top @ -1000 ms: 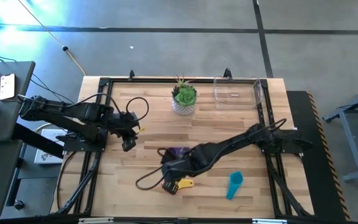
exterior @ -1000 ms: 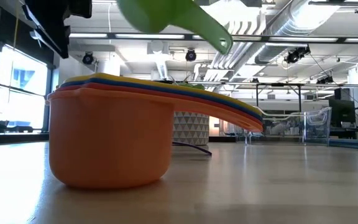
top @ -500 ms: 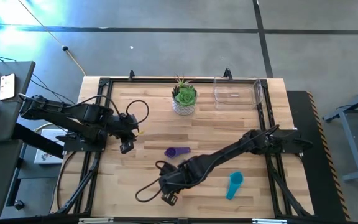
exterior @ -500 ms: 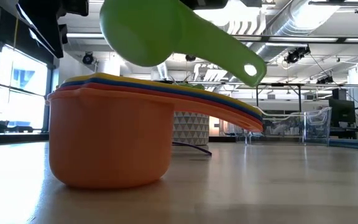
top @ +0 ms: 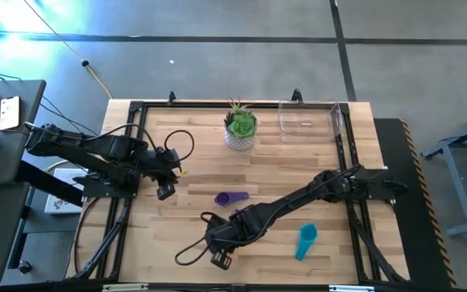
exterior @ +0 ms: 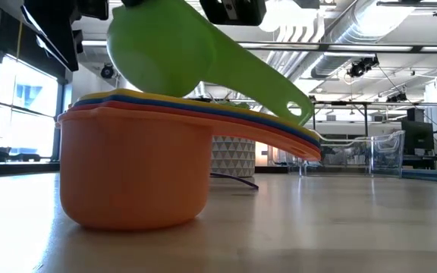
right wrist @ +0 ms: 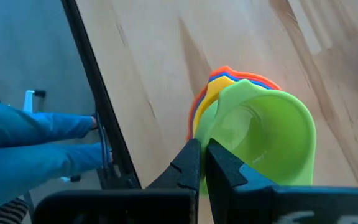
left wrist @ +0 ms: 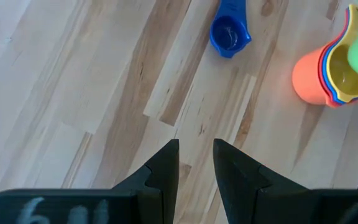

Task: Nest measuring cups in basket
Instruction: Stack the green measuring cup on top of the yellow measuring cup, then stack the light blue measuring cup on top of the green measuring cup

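Note:
My right gripper (top: 221, 253) is near the table's near edge, shut on the green measuring cup (exterior: 165, 53). It holds the cup right over a nested stack of cups (exterior: 135, 167), orange outside with blue and yellow inside. The stack stands on its base on the table, and the arm hides it in the high view. A purple cup (top: 232, 197) lies mid-table and a teal cup (top: 306, 241) lies to the right. The clear basket (top: 309, 118) stands at the far right. My left gripper (top: 166, 191) hangs open at the left, above bare wood (left wrist: 196, 163). My right gripper pinches the green cup at its rim (right wrist: 211, 134) between its two shut fingers, which slant down from above. Its own fingers hide whether they have the wall or the handle's root. The cup is tilted, its bowl at the stack's top rim (exterior: 127, 97) and its handle (exterior: 298, 108) sloping down over the stack's handles.
A white pot with a green plant (top: 240, 127) stands at the far middle, left of the basket. A black cable (top: 189, 243) loops in the air at my right gripper's wrist. A black frame rail (right wrist: 92, 93) runs along the table's edge, with something blue (right wrist: 36, 137) beyond it.
My right gripper has moved down and toward the table's near edge with the green cup. The cup has sunk from well above the stack to the stack's top rim, its handle now dipping toward the stack's handles. The arm no longer covers the purple cup.

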You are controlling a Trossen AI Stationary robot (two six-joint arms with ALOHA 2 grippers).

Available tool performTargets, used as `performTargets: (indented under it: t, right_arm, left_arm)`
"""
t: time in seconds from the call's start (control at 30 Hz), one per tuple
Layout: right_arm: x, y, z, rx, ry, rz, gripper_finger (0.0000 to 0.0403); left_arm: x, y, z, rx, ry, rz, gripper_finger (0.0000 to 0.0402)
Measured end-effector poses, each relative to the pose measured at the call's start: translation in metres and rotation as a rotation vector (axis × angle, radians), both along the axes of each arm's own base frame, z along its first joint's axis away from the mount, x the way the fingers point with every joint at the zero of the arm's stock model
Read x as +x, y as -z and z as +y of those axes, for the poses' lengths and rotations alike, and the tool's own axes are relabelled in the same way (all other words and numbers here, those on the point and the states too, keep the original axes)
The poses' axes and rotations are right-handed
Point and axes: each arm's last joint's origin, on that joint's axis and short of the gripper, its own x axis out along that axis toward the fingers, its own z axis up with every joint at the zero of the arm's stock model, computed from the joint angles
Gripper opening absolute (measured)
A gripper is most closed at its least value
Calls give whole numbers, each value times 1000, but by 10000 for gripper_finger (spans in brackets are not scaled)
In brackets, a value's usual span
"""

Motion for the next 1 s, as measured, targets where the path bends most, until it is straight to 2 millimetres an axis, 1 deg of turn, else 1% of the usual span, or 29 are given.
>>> performTargets:
  t: [0.27,0.6,0.73,0.9,1.0]
  right_arm:
    - [3,6,-1,9,12,11,3]
    - [6,6,-1,5,16,-11,58]
    - [5,6,-1,17,34,-6,67]
    - [3,-1,-4,-2,95,-16,68]
    - [-3,-6,-5,-38,127,-9,68]
  left_arm:
    - [0,0,0,2,-1,0,90]
    - [0,0,0,2,-1,0,90]
    - [0,0,0,2,-1,0,90]
    - [0,0,0,2,-1,1,90]
    - [0,0,0,2,-1,2,90]
